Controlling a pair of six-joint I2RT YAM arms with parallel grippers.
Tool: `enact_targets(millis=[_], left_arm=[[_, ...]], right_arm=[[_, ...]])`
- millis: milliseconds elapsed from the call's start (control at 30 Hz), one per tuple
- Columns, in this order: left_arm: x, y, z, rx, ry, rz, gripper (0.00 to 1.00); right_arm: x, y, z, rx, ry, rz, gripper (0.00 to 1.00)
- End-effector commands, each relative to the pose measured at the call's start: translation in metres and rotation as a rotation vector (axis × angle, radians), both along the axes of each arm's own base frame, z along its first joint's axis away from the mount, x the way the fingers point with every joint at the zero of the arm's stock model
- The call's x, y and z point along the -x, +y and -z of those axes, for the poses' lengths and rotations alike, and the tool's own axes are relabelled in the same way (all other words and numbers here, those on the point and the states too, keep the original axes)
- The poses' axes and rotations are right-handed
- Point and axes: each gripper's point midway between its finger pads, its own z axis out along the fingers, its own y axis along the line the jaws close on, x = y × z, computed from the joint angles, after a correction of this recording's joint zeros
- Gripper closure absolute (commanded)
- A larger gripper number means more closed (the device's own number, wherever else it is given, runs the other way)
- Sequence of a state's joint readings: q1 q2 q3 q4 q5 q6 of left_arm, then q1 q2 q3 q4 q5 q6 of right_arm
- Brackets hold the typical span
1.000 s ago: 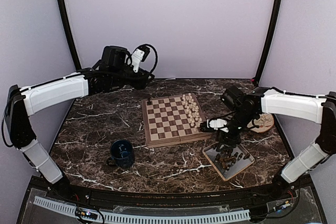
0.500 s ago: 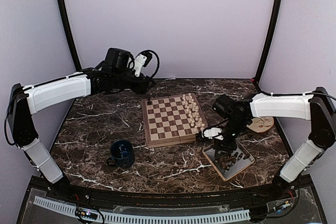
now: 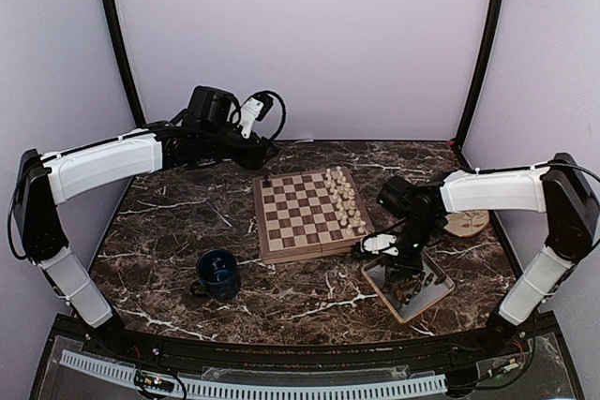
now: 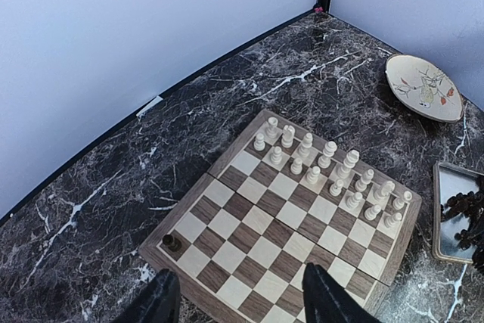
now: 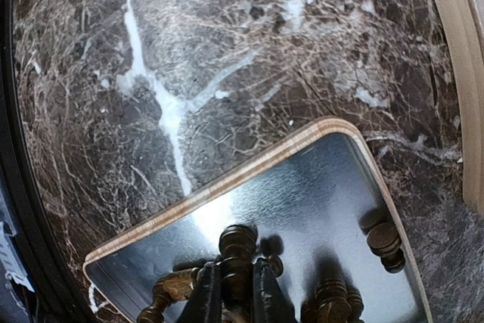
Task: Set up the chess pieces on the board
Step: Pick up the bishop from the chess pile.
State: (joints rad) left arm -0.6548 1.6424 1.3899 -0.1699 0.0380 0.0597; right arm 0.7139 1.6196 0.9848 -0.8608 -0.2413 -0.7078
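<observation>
A dark piece (image 5: pixel 237 246) lies in the grey tray (image 5: pixel 227 181) at the lower centre of the right wrist view. Its round head points toward the top of the frame and its long axis runs in line with the fingers (image 5: pixel 204 296) that pinch it from either side. The right gripper (image 5: pixel 235 296) is narrow, clamped on it. Other dark pieces (image 5: pixel 382 240) lie loose in the tray around it. In the overhead view the tray sits lower right, near the lower-right corner of the board (image 3: pixel 291 222). A lone dark piece (image 3: pixel 269 178) stands at the board's upper-left corner, and the cream pieces (image 3: pixel 342 199) fill two rows along its right-hand edge. The carry likely runs leftward across the board. The left gripper (image 4: pixel 240 281), fingers wide and empty, hangs off the board's upper-left corner, nearer the target squares but well apart from the tray.
</observation>
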Motion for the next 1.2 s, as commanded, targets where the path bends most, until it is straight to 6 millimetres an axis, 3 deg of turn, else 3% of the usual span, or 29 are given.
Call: enact_targets(millis=[0, 67, 267, 400, 600, 667, 833, 1000, 1167], left_arm=[[0.005, -0.002, 0.0, -0.001, 0.005, 0.018, 0.43], [0.005, -0.003, 0.0, -0.004, 0.006, 0.02, 0.42], [0.007, -0.004, 0.001, -0.011, 0.003, 0.025, 0.43], [0.009, -0.006, -0.002, -0.006, 0.003, 0.035, 0.43], [0.01, -0.008, -0.004, 0.009, 0.002, 0.035, 0.43], [0.009, -0.008, -0.005, 0.012, 0.004, 0.028, 0.43], [0.004, -0.005, -0.008, 0.04, 0.031, 0.008, 0.43], [0.004, 0.005, -0.024, 0.062, 0.001, -0.017, 0.43], [-0.004, 0.023, -0.027, 0.004, -0.062, -0.095, 0.43]], right_arm=[[0.007, 0.003, 0.001, -0.005, 0.032, -0.004, 0.96], [0.009, 0.005, -0.002, -0.015, 0.051, -0.007, 1.0], [0.018, 0.012, -0.019, -0.087, 0.15, -0.004, 1.0], [0.01, 0.011, -0.021, -0.072, 0.125, 0.009, 1.0], [-0.019, 0.004, -0.036, -0.023, -0.028, 0.038, 1.0], [-0.033, 0.007, -0.053, -0.045, -0.108, 0.058, 1.0], [-0.066, 0.024, -0.093, -0.097, -0.238, 0.07, 1.0], [-0.096, 0.046, -0.13, -0.166, -0.335, 0.087, 1.0], [-0.129, 0.077, -0.134, -0.183, -0.355, 0.114, 1.0]])
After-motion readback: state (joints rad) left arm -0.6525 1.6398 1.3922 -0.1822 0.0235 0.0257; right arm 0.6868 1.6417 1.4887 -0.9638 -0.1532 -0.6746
